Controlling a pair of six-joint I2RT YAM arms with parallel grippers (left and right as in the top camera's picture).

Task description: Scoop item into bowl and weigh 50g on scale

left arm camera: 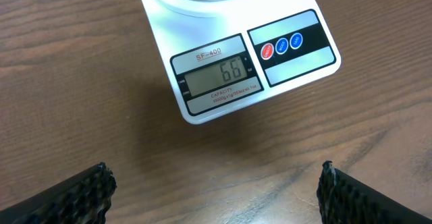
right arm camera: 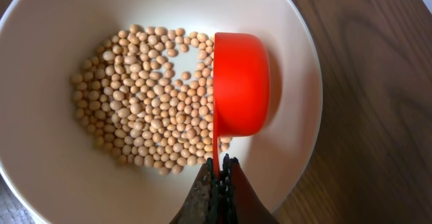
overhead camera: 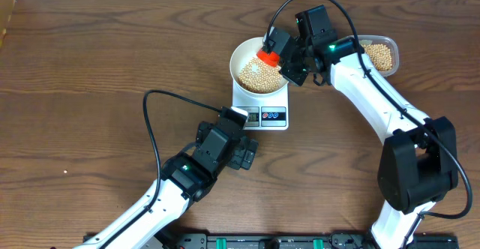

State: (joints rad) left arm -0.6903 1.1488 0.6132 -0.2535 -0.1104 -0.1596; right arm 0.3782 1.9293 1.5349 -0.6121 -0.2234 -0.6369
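A: What's the surface (overhead camera: 90,69)?
B: Dark brown wood grain, one continuous top across the overhead view.

A: What sits directly on it?
B: White scale (overhead camera: 262,110) near centre, display side facing the near edge. Clear plastic tub (overhead camera: 390,48) at far right, well apart from the scale, partly hidden by an arm. A tiny pale speck (overhead camera: 65,172) at the left, probably a stray bean, too small to tell.

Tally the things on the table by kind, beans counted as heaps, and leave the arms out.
Bowl: 1
Scale: 1
Red scoop: 1
Clear tub: 1
Bean heaps: 2, one in the bowl, one in the tub
Total: 6
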